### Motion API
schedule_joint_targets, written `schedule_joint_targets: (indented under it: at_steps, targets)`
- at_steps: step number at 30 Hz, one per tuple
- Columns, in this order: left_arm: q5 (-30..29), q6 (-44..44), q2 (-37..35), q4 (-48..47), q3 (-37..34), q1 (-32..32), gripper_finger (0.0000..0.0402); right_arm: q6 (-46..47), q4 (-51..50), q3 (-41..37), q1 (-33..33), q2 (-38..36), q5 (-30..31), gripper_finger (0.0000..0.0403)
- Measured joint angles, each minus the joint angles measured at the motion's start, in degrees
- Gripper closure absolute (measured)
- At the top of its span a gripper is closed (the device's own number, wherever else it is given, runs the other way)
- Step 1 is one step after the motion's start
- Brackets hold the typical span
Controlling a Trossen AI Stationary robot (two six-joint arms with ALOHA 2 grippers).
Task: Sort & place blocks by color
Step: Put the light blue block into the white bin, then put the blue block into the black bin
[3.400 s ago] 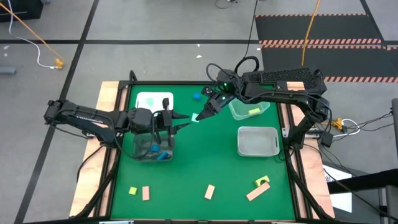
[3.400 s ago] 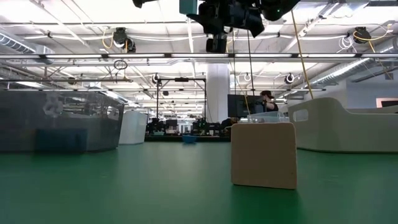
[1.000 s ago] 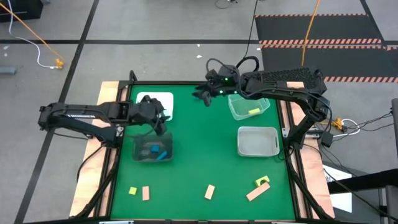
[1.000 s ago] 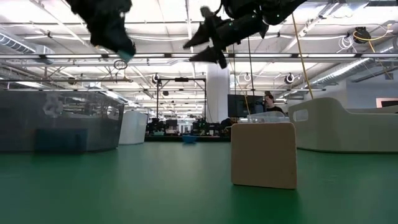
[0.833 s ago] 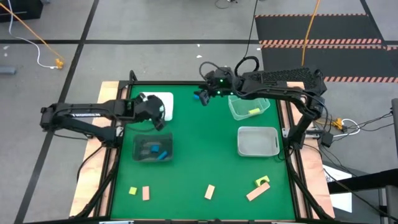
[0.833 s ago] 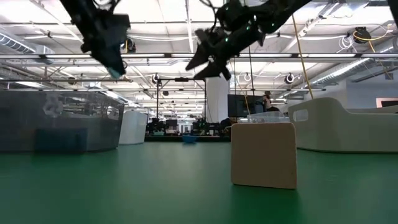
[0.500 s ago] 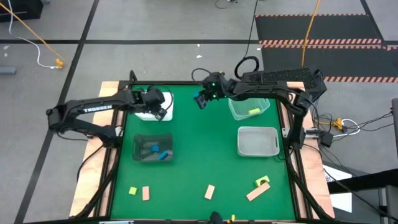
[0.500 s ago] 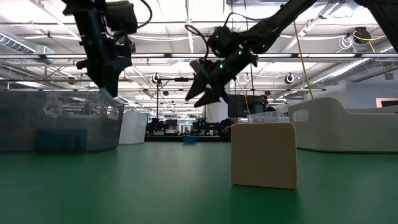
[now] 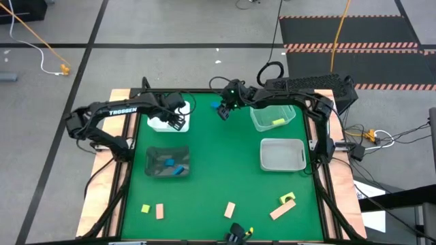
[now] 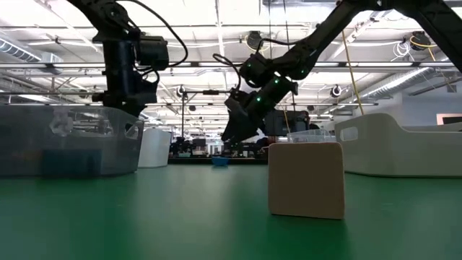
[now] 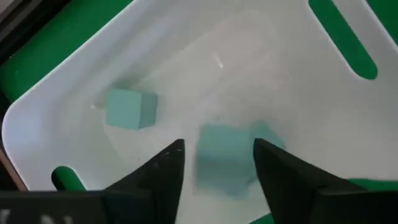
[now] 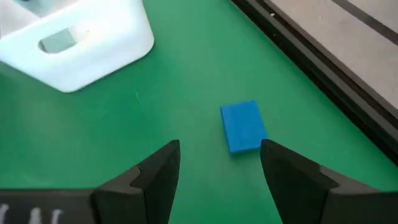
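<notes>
- Left gripper (image 11: 214, 165) hovers over the white tray (image 9: 158, 124) at the far left of the worktop (image 9: 218, 163); its jaws are spread, and a pale teal block (image 11: 225, 160) lies blurred between them, apparently released. A second teal block (image 11: 129, 108) rests in the same tray, and another sticks out behind the blurred one, so at least three teal blocks show there.
- Grey tray (image 9: 167, 162), nearer the front on the left, holds two or three blue blocks (image 9: 178, 169); the exact count is unclear.
- Near edge of the worktop carries five loose blocks: two yellow-green blocks (image 9: 145, 208) and three tan blocks (image 9: 229, 209).
- Right gripper (image 12: 219, 163) hangs at the far middle, jaws spread and empty. One blue block (image 12: 242, 126) lies flat on the worktop just ahead of the jaws, nearly centred, its long axis running roughly along the reach. The right arm is by far the nearer one, so this looks like its next pick.
- Clear tray (image 9: 272, 118) at far right holds one yellow-green block (image 9: 278, 122).
- Pale tray (image 9: 282, 154) in front of it shows no blocks.
</notes>
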Motion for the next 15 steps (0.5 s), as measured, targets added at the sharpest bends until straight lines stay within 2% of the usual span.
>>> schedule_joint_targets:
  at_steps: [6,13,15]
  targets:
    - [0.4,-1.8,-0.4,3.2,0.0,1.3,0.0171,-2.7,3.5,0.0,-0.8,0.0,0.0,0.0190]
    - [0.4,-2.9,-0.6,3.5,0.0,1.5,0.0181,-4.1,6.4,0.0,-2.6,1.0,-0.1,0.0190]
    - [0.4,-3.6,-0.6,3.5,0.0,1.5,0.0186,-2.7,7.2,0.1,-3.1,2.2,-2.0,0.0190]
